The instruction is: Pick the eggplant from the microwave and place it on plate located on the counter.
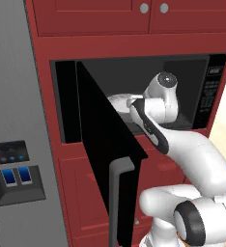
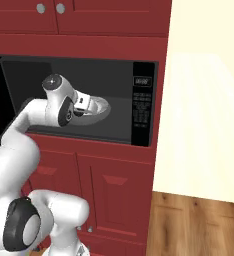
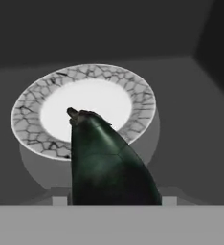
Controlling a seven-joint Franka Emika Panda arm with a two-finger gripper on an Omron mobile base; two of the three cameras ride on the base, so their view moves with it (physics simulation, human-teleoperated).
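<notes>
The microwave (image 1: 214, 91) stands open in the dark red cabinet wall, and my arm reaches into its cavity (image 2: 119, 85). In the hand view the eggplant (image 3: 109, 162), dark green-black and tapered, looms large and close, its stem tip over the white dish's centre. It sits between the fingers of my gripper (image 3: 114, 201), which flank its wide end at the bottom edge. In the right base view my hand (image 2: 84, 104) hovers at the near rim of the dish (image 2: 101, 107). The yellow-rimmed plate and the counter are out of view.
The white dish (image 3: 32, 119) with a cracked grey rim sits on the microwave floor. The black door (image 1: 105, 159) with its grey bar handle (image 1: 116, 202) swings out to the arm's left. A grey fridge (image 1: 13, 120) lies further left, and a pale wall (image 2: 204, 100) to the right.
</notes>
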